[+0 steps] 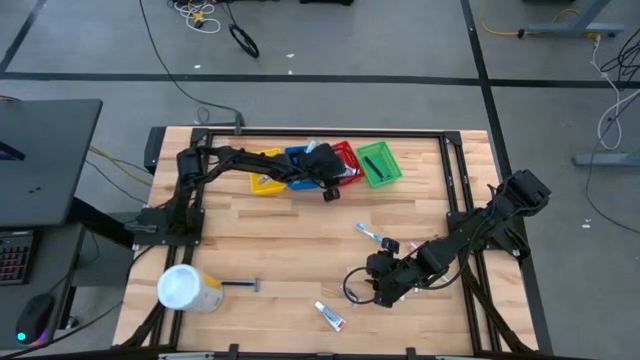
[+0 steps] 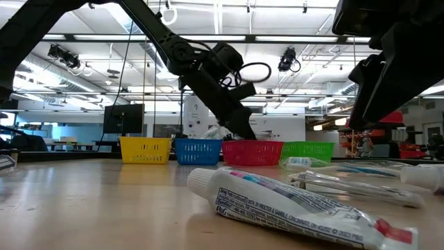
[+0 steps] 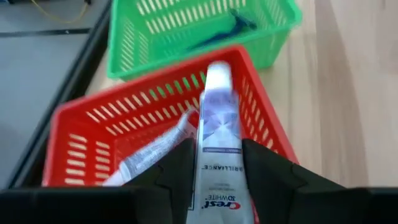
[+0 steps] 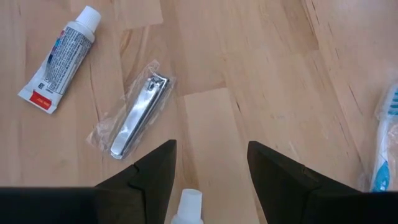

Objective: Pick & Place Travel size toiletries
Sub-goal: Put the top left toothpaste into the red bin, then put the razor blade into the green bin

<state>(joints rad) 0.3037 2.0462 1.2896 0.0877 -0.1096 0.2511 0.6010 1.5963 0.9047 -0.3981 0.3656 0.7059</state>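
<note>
Holding: Crest toothpaste tube (image 3: 217, 149) is sitting between the left gripper (image 3: 216, 163) fingers over the red basket (image 3: 74, 134), looks lined up for a drop
Red basket: already carrying another tube (image 3: 149, 155)
Green basket (image 3: 134, 53): blue razor (image 3: 227, 28) inside
Right gripper (image 4: 211, 165): jaws apart, hovering near wrapped nail clipper (image 4: 135, 117) and small tube (image 4: 62, 57)

Bright, even light is coming from ceiling strip lamps (image 2: 208, 38) far behind the left end effector (image 2: 239, 132), leaving it a dark silhouette. The toothpaste tube (image 2: 291, 208) nearest the low camera is showing sharply. Pale glare is washing over the tabletop (image 4: 261, 81) ahead of the right end effector (image 4: 211, 168), where shadows are lying faint and short.
</note>
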